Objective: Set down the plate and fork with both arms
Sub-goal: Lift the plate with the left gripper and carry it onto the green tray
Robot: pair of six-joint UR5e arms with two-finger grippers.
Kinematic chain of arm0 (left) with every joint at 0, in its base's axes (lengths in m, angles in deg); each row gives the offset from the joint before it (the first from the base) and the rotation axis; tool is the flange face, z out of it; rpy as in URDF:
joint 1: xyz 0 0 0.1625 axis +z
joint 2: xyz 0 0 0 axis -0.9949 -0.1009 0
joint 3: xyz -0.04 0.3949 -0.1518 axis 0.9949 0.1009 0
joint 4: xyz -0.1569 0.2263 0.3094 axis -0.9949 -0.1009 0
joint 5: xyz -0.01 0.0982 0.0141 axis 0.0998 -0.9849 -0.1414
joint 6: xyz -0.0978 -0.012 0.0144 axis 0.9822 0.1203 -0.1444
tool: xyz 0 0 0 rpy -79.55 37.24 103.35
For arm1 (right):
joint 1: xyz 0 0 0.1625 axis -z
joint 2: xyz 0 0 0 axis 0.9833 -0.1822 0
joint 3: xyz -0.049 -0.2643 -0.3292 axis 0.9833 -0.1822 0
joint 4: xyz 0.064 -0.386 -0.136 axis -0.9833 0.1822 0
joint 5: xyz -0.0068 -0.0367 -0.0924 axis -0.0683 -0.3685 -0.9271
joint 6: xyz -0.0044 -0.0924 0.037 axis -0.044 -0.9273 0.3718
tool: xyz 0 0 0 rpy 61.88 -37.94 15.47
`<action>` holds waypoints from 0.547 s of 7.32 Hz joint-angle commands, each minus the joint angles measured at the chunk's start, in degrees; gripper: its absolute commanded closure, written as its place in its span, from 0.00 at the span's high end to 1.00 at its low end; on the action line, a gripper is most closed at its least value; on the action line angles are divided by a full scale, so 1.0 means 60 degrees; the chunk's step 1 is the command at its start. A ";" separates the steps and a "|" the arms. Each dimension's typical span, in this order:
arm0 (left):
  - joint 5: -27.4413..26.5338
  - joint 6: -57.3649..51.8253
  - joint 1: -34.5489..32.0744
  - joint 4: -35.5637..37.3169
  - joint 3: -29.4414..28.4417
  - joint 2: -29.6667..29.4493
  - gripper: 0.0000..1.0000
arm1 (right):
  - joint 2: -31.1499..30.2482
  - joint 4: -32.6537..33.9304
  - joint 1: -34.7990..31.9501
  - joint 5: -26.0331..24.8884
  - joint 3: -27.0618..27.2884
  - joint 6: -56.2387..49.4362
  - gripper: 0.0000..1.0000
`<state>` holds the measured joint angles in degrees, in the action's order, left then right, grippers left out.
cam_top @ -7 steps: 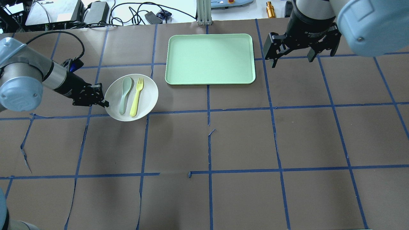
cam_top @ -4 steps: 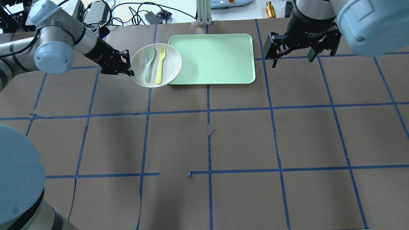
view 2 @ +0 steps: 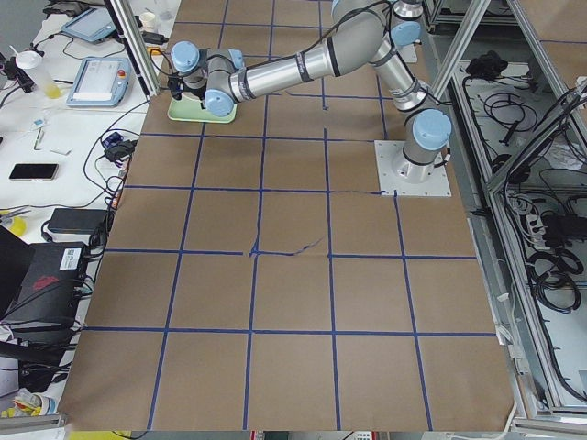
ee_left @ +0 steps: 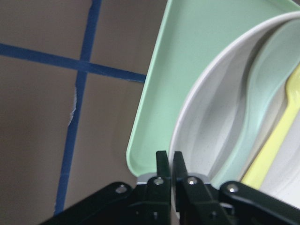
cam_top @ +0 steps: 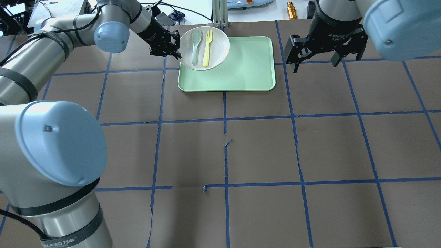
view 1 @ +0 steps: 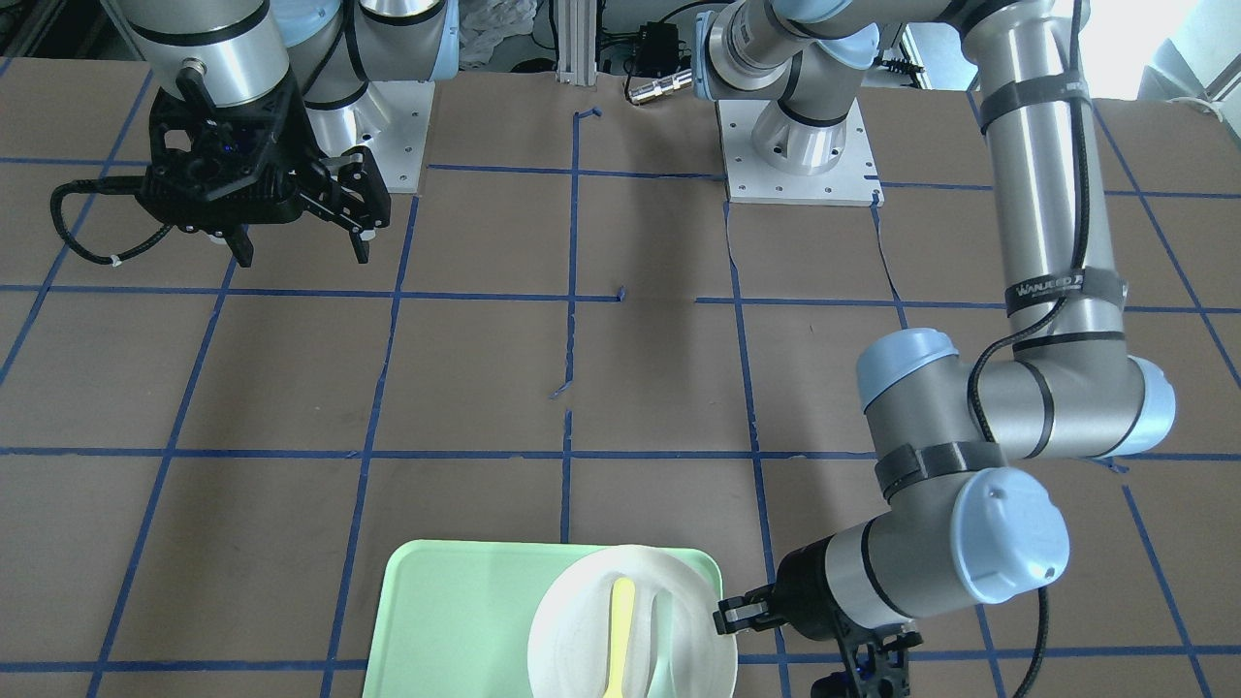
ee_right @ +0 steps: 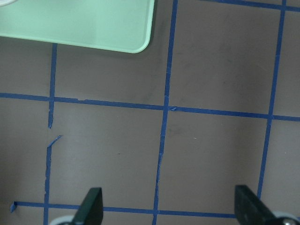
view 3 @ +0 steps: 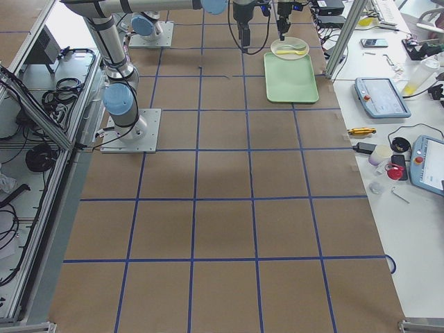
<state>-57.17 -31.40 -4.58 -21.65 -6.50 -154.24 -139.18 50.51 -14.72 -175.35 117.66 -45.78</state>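
Note:
The white plate (cam_top: 217, 51) hangs over the far left corner of the mint-green tray (cam_top: 241, 74). The yellow fork (cam_top: 207, 48) and a pale grey-green spoon (cam_top: 195, 46) lie in the plate. My left gripper (cam_top: 178, 51) is shut on the plate's left rim; the left wrist view shows the fingers (ee_left: 162, 166) pinching the rim (ee_left: 187, 117). In the front view the plate (view 1: 582, 630) holds the fork (view 1: 619, 630) beside my left gripper (view 1: 729, 617). My right gripper (cam_top: 317, 65) is open and empty, hovering right of the tray.
Brown paper with blue tape lines covers the table (cam_top: 224, 155). Cables, boxes and a metal post (cam_top: 219, 13) stand behind the far edge. My left arm's elbow (cam_top: 58, 144) looms large at the near left.
My left gripper has carried the plate, with fork and spoon in it, from the table's left up and rightwards, over the tray's far left corner. The right arm has not moved.

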 commanded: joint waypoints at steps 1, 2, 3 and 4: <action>-0.0248 0.0288 -0.0536 0.0060 -0.0815 -0.0836 0.00 | 0.0000 0.0000 0.0000 -0.0011 0.0000 0.0000 1.00; -0.0308 0.0303 -0.0668 0.0307 -0.0817 -0.1070 0.00 | 0.0000 0.0000 0.0000 0.0003 0.0000 0.0000 1.00; -0.0396 0.0376 -0.0757 0.0324 -0.0817 -0.1174 0.00 | 0.0000 0.0000 0.0000 0.0003 0.0000 0.0000 1.00; -0.0585 0.0507 -0.0859 0.0325 -0.0817 -0.1248 0.00 | 0.0000 0.0000 0.0000 0.0003 0.0000 0.0000 1.00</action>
<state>-59.58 -29.12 -8.96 -19.91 -11.32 -160.95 -139.18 50.51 -14.72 -175.34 117.66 -45.78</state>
